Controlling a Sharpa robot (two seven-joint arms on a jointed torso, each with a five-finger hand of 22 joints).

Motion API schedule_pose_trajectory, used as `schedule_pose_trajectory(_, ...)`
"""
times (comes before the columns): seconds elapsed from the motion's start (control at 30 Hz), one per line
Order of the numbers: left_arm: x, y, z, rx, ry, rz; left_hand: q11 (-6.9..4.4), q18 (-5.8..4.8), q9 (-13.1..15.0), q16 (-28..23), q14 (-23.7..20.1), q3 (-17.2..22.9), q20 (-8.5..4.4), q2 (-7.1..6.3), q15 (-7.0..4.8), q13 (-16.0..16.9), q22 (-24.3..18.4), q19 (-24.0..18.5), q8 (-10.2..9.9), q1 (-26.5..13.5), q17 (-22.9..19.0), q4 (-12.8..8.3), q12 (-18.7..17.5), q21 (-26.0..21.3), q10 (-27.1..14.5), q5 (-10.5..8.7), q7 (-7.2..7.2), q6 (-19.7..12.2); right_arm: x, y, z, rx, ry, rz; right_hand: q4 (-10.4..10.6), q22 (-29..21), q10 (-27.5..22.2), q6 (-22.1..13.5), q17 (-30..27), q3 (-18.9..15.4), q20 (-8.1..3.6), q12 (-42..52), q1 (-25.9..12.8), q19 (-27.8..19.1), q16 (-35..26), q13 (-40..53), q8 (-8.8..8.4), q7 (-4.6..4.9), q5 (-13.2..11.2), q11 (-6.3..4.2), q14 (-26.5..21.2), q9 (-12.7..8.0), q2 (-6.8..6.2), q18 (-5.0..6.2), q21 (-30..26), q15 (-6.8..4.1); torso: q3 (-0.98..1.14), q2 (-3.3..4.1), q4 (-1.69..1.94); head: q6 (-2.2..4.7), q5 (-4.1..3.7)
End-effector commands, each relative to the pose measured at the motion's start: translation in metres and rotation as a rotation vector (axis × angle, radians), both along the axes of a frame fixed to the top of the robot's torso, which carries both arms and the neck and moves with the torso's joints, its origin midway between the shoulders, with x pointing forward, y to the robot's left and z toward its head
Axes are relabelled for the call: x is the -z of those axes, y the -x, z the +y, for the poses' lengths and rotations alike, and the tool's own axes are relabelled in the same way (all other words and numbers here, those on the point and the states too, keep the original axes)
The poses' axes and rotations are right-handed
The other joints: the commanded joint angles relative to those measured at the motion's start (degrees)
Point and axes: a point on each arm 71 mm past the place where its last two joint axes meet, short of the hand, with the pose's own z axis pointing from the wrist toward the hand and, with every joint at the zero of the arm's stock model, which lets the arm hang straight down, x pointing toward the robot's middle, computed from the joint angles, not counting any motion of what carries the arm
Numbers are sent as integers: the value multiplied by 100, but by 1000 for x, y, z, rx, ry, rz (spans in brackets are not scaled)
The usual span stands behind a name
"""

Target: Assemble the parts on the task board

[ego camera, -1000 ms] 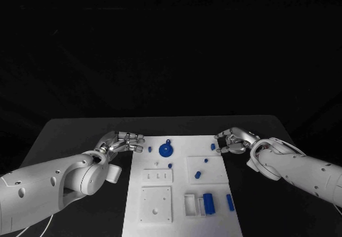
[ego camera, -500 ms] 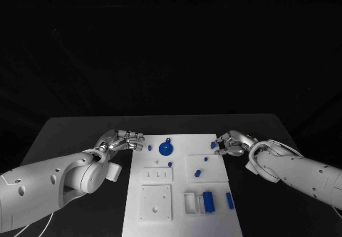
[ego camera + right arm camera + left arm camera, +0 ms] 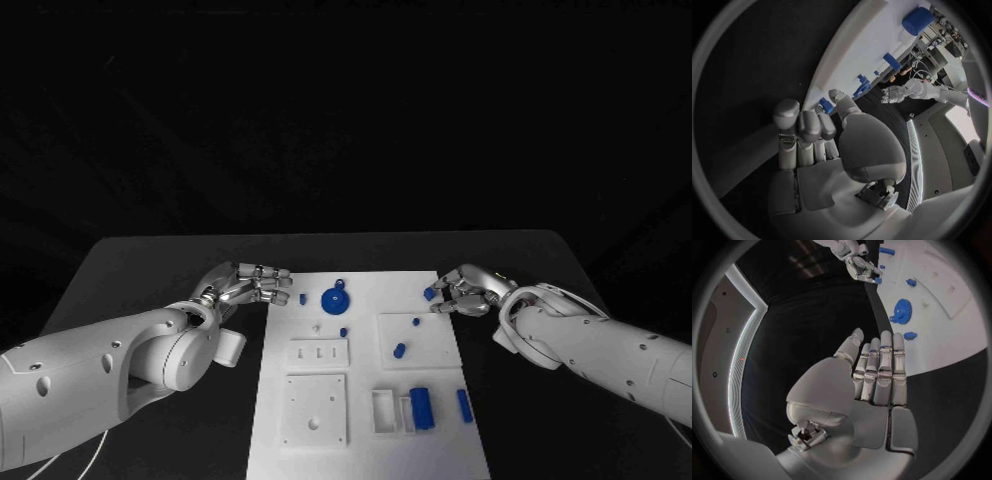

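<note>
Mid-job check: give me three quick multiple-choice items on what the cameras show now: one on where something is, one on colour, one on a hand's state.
1. Where does the gear lie?
A. On the far end of the task board
B. On the black table beside the board
C. In the left robot hand

2. What colour are the loose parts?
A. Grey
B. Blue
C. Red

3. What is the left robot hand doing?
A. Holding the gear
B. Holding the long bar
C. Holding nothing

Answers:
1 A: the gear rests on the task board at its far end.
2 B: the gear and the block are both blue.
3 C: the left robot hand has its fingers stretched out with nothing in them.
</note>
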Motion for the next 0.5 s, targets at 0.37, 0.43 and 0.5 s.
schedule_pose_trajectory(0.37, -1, 1, -2, 19, 10, -5, -1, 16, -6, -9, 19, 27, -7, -19, 20, 3, 0, 14, 5, -32, 0, 13, -10, 20, -34, -6, 2, -29, 1, -2, 1, 15, 4, -21, 26, 545, -30, -83, -6, 202, 64, 31, 30, 12, 11, -20, 10, 60, -299, 64, -10, 8, 27, 2, -37, 36, 3, -2, -1, -8, -2)
schedule_pose_trajectory(0.43, -1, 1, -2, 19, 10, -5, -1, 16, -6, -9, 19, 27, -7, -19, 20, 3, 0, 14, 5, -32, 0, 13, -10, 20, -34, -6, 2, -29, 1, -2, 0, 18, 4, -22, -13, 544, -30, -118, -8, 330, 60, 32, 14, 8, 8, -23, 9, 51, -335, 55, -10, 7, 11, -1, -38, 31, 0, -5, -1, -10, 0)
schedule_pose_trajectory(0.5, -1, 1, -2, 19, 9, -5, -1, 16, -6, -9, 19, 27, -7, -19, 20, 3, 0, 14, 5, -32, 0, 13, -10, 20, -34, -6, 2, -29, 2, -2, -1, 20, 5, -22, -96, 543, -38, -133, -11, 472, 55, 26, 76, 2, 3, -26, 7, 48, -400, 47, -14, 5, 20, -1, -45, 24, 2, -6, 0, -8, 0)
